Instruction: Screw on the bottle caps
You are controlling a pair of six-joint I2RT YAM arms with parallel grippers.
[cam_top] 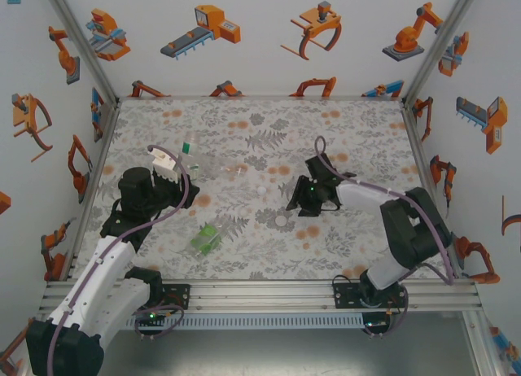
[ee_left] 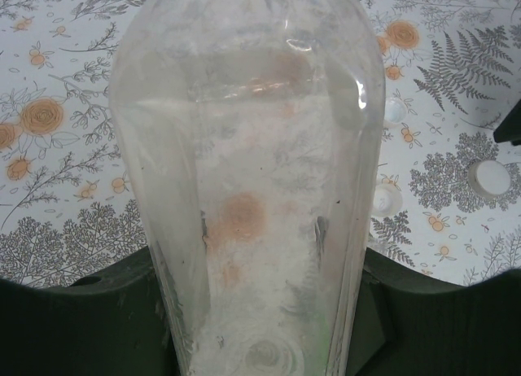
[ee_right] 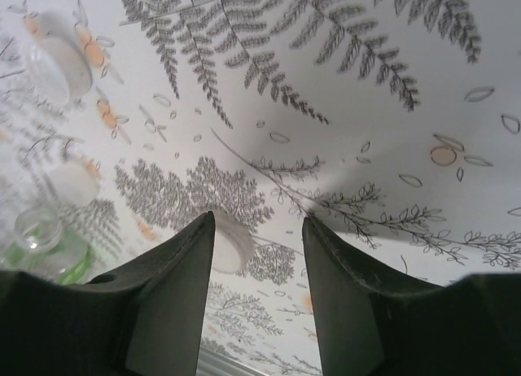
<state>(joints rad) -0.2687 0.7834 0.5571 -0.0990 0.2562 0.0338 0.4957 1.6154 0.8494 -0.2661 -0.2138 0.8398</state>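
Left gripper [ee_left: 260, 315]: clamped on a clear plastic bottle [ee_left: 244, 148].
Right gripper [ee_right: 260, 223]: jaws apart; a small round white plastic cap [ee_right: 234, 247] sits just beside one finger.
Translucent green plastic bottle [cam_top: 206, 239]: lying on its side.

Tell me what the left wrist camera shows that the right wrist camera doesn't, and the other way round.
Left wrist, not right wrist: a clear bottle close up, clamped in the left gripper.
Right wrist, not left wrist: the green bottle at lower left, and that the right gripper is open. The blurred clear shapes at its upper left I cannot identify.
Both: the floral table cover with loose white caps on it, one seen between the right gripper's fingers.
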